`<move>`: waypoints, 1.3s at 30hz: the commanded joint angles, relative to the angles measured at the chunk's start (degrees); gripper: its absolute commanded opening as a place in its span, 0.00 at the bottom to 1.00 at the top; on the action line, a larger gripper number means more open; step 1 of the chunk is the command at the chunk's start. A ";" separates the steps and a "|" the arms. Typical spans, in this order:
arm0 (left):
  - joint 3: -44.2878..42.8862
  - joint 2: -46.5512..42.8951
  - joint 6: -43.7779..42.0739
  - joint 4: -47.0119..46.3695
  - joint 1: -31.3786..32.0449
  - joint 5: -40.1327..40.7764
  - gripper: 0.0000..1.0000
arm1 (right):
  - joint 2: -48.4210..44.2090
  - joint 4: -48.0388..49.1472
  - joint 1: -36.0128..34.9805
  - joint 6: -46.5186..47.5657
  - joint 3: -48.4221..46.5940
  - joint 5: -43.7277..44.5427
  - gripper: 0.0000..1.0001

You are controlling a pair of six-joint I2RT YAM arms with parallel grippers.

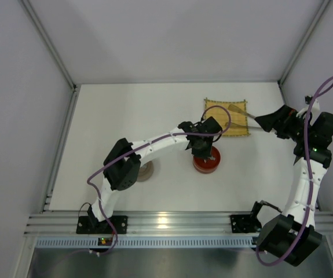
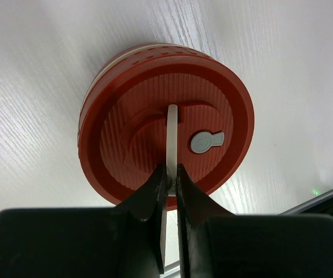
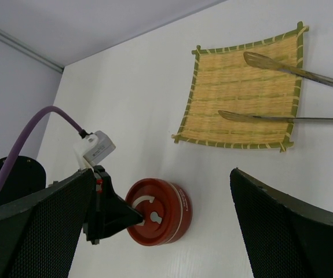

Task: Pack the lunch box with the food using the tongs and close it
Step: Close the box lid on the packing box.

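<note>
Pinching the white tab point(image 2: 172, 133) on the lunch box lid point(image 2: 230, 110), the left gripper point(image 2: 171, 174) is clenched. At far right, the right gripper point(image 3: 161, 174) gapes empty near the tongs point(image 3: 282, 117).

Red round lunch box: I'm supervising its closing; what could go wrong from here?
The left gripper pinches only the thin white tab on the ribbed red lid; the grip might slip. The silver metal tongs overhang the yellow woven mat near the open right gripper, which might knock them.

Tongs point(image 1: 241, 113) lie on mat point(image 1: 217, 110) near red lunch box point(image 1: 208, 166).
</note>
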State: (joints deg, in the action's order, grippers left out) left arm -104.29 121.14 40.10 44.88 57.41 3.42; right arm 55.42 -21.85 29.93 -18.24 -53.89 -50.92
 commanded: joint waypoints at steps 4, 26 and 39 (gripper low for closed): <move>0.22 0.06 -3.08 -0.76 -0.37 -1.66 0.00 | -1.10 3.21 1.00 0.31 0.01 -1.20 0.99; 7.34 0.41 -48.26 11.45 -2.12 -14.94 0.00 | 0.39 -0.39 1.00 4.53 -1.31 -4.19 0.99; 23.42 -5.12 -78.82 12.33 -2.04 -9.14 0.00 | 1.18 -2.41 1.00 7.69 -1.39 -5.51 0.99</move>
State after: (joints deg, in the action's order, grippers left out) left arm -88.47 111.00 -25.61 45.52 55.66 -14.31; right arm 56.49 -23.66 29.91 -12.53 -53.89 -54.54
